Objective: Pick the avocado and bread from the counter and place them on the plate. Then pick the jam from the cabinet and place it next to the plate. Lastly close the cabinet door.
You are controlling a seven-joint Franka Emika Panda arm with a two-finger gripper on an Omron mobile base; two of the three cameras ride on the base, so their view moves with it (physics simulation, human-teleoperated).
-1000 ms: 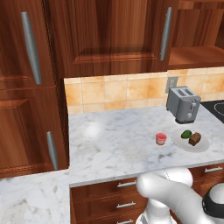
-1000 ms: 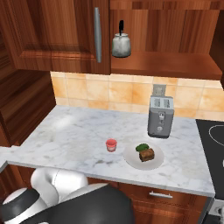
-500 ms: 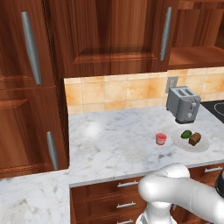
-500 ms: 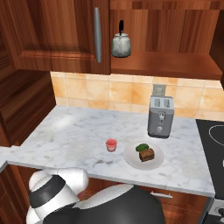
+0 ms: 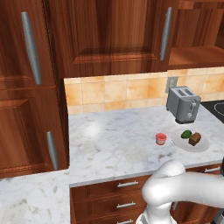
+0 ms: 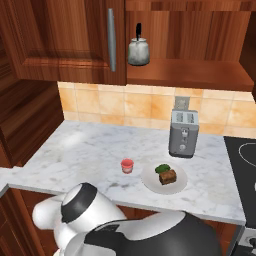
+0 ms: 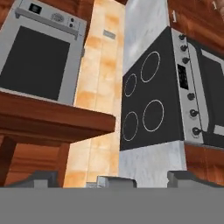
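The white plate (image 5: 205,147) lies on the marble counter (image 5: 113,140) with the dark-green avocado (image 5: 186,134) and the brown bread (image 5: 195,138) on it. The right base view has the same plate (image 6: 148,177), avocado (image 6: 161,169) and bread (image 6: 168,177). Just left of the plate stands the red jam pot (image 5: 161,138) (image 6: 127,165), apart from its rim. The cabinet door (image 5: 109,35) (image 6: 65,35) is closed flat, its silver bar handle (image 5: 165,33) upright. My gripper (image 7: 114,179) is open, fingertips (image 7: 41,177) wide apart, holding nothing; it faces the stove.
A silver toaster (image 5: 183,104) (image 6: 183,132) stands behind the plate by the tiled wall. A grey kettle (image 6: 138,50) sits on the open shelf right of the door. The black stove top (image 7: 153,87) and a microwave (image 7: 39,57) are to the right. My folded arm (image 6: 150,235) hangs below the counter edge.
My arm has kept folding low in front of the counter, its white links and dark joint shifting across the bottom of both base views. The plate, food, jam and door have not moved.
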